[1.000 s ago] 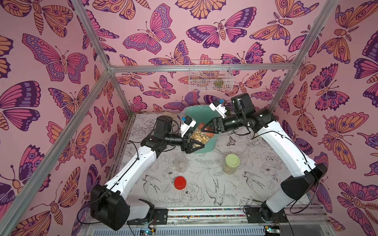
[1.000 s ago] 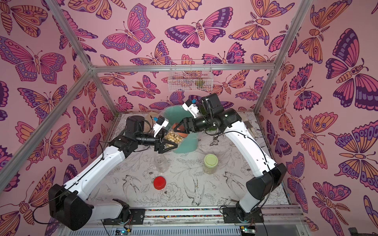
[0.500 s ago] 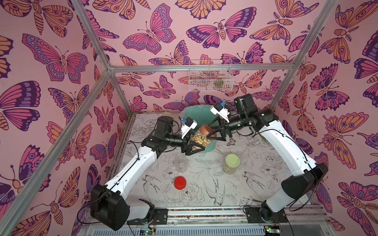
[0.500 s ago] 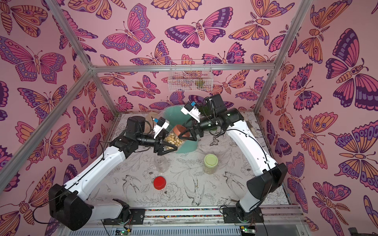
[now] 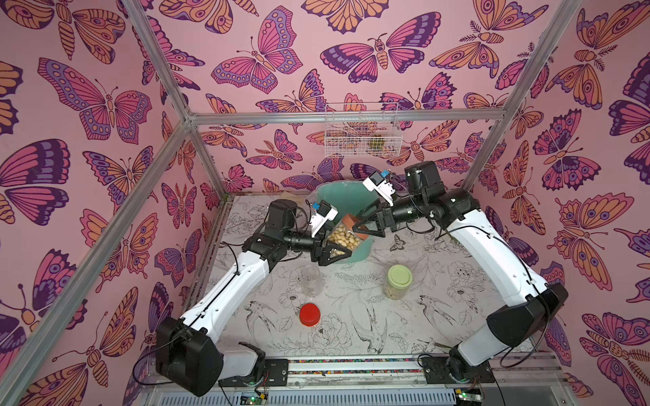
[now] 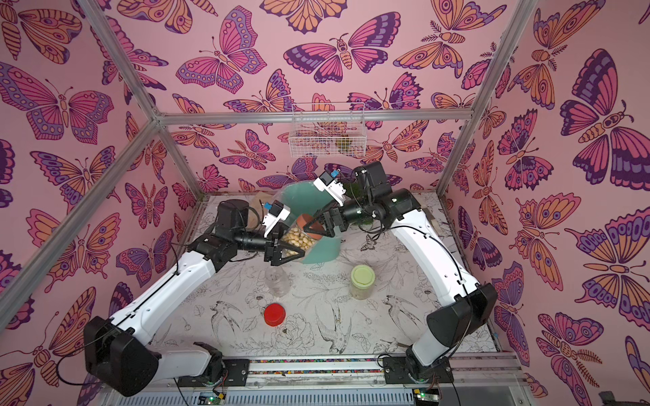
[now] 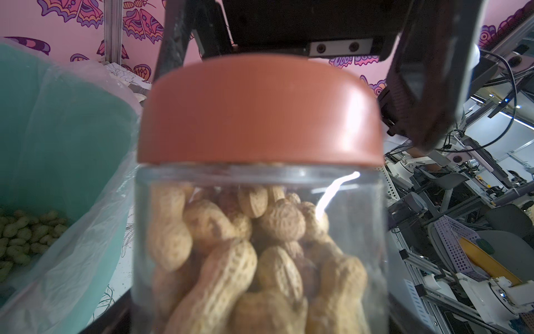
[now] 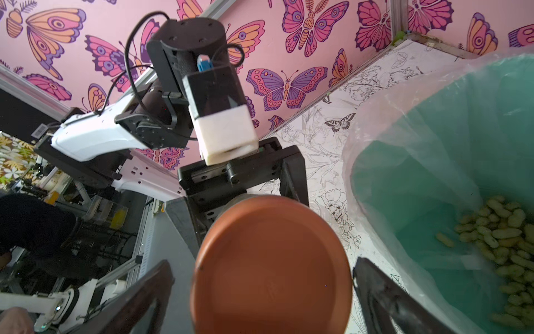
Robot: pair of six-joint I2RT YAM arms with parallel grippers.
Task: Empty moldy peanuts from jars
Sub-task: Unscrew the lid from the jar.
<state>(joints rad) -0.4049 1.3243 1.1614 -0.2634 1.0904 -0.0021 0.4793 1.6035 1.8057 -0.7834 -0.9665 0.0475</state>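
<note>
My left gripper (image 5: pixel 330 251) is shut on a clear jar (image 5: pixel 343 237) full of beige peanuts (image 7: pixel 225 260), held tilted over the front wall of the teal bin (image 5: pixel 337 197). The jar's brown lid (image 8: pixel 271 266) sits on it. My right gripper (image 5: pixel 364 228) is open around that lid, with its fingers (image 8: pixel 384 295) on either side and small gaps to the lid. Greenish moldy peanuts (image 8: pixel 505 245) lie in the bin. An empty lidless jar (image 5: pixel 311 281) and a jar with a pale green lid (image 5: pixel 399 281) stand on the table.
A loose red lid (image 5: pixel 309 314) lies on the table in front of the empty jar. The bin is lined with clear plastic (image 8: pixel 390 121). A white wire basket (image 5: pixel 362 133) hangs on the back wall above the bin.
My right gripper's jaws have spread wider, away from the brown lid, and drawn back slightly. The left gripper still holds the jar in about the same place.
</note>
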